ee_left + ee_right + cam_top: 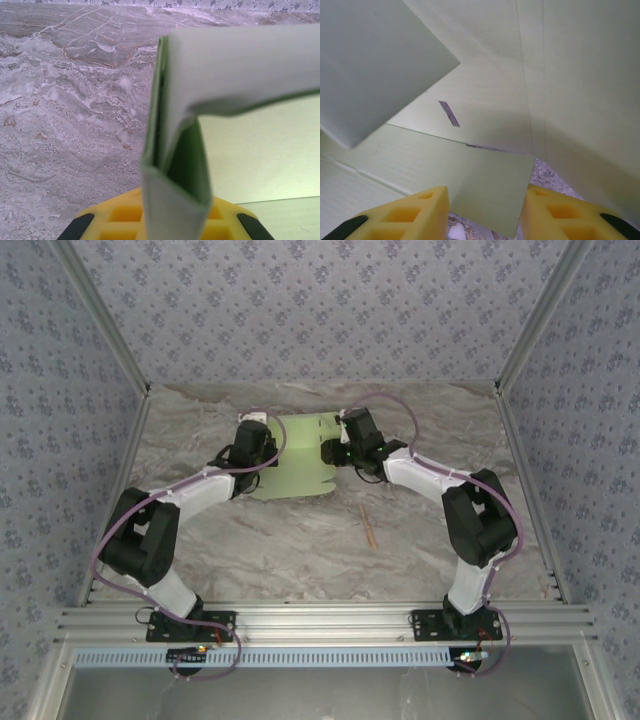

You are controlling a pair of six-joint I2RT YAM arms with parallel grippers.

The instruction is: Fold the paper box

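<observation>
The paper box (300,468) is a pale green die-cut sheet, partly folded, lying at the back middle of the table. My left gripper (263,453) is at the sheet's left edge. In the left wrist view it (172,220) is shut on a doubled-over flap of the paper box (235,65) that stands upright between the yellow fingers (122,215). My right gripper (332,451) is at the sheet's right edge. There the jaws (487,212) stand open, with a flat flap of the paper box (485,180) lying in the gap between the yellow fingers (417,212).
A thin tan wooden stick (369,525) lies on the marble table (300,550) in front of the right arm. Patterned walls close in the back and both sides. An aluminium rail (320,620) runs along the near edge.
</observation>
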